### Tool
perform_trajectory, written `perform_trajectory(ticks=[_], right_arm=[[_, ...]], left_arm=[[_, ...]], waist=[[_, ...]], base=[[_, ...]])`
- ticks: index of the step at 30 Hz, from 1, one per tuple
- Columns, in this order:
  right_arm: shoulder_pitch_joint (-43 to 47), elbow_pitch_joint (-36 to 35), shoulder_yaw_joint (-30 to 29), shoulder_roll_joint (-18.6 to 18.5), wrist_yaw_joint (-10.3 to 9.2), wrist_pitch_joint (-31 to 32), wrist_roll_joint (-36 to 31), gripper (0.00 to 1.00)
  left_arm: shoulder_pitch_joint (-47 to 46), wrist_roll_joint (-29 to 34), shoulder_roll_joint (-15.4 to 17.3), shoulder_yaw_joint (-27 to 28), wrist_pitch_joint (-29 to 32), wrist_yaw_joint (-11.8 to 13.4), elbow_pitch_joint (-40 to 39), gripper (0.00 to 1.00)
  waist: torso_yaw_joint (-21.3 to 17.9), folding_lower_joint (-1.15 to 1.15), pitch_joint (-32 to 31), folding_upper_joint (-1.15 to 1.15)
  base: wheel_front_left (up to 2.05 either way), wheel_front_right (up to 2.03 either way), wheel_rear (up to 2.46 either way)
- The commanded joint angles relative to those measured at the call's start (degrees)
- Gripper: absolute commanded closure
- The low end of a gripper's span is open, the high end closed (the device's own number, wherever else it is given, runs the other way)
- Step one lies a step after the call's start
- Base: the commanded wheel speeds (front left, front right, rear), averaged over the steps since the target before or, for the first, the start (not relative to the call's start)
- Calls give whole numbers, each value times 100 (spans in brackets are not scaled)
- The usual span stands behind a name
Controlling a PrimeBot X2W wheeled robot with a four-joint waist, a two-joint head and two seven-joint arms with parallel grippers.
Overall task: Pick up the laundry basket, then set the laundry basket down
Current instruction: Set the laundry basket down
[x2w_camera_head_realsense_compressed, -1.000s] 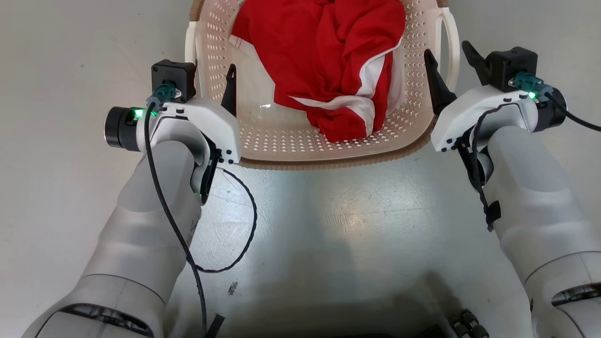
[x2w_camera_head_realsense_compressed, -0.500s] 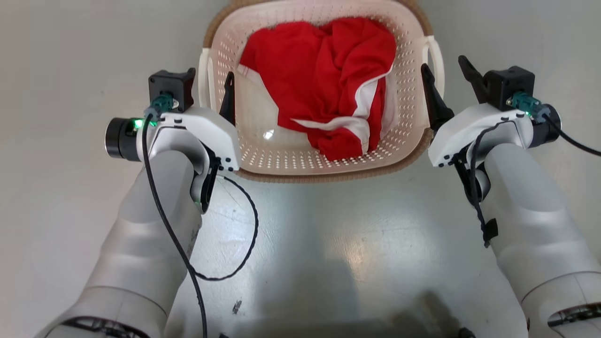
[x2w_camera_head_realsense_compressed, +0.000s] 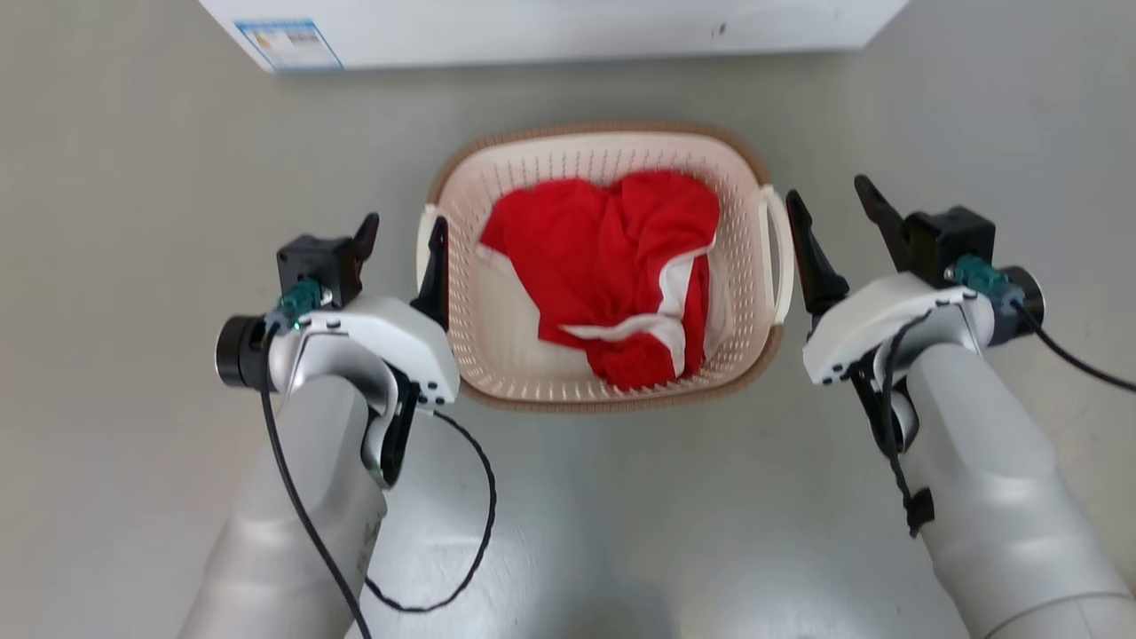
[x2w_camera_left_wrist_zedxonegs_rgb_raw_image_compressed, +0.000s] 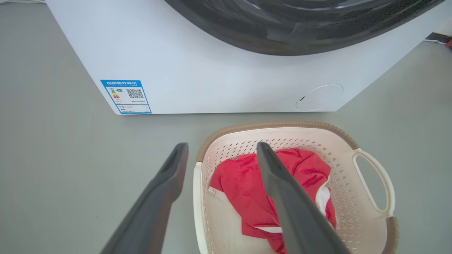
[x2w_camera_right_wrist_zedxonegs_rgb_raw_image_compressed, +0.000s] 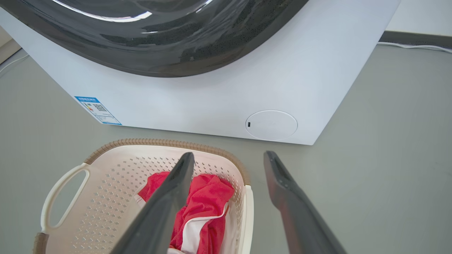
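Grey floor (x2w_camera_head_realsense_compressed: 133, 177) — laundry basket (x2w_camera_head_realsense_compressed: 577, 164) (red cloth (x2w_camera_head_realsense_compressed: 612, 257) inside) near the white washing machine (x2w_camera_head_realsense_compressed: 550, 31)

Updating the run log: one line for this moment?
left tool open | right tool open | laundry basket on floor, not gripped | red garment inside

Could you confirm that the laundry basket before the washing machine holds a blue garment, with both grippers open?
Not quite: the garment in the laundry basket is red with white trim, as the head view shows. The left gripper and right gripper are indeed open.
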Motion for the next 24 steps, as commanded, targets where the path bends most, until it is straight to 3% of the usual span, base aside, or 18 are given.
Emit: perform_trajectory(ticks=[1, 11, 24], right_arm=[[287, -208, 57, 84, 26, -63, -85, 0], [1611, -1158, -208, 84, 26, -63, -297, 0], [2590, -1929, -340, 84, 26, -63, -321, 0]], left_arm=[[269, -32, 109, 165, -29, -38, -240, 0], [1703, 83, 109, 821, -29, -111, -1193, 0], [2654, 162, 108, 1381, -29, -189, -1804, 0]], waist=[[72, 0, -482, 0], [202, 0, -2082, 0], [347, 0, -2816, 0]], base=[[0, 0, 0], [0, 0, 0], [0, 0, 0]])
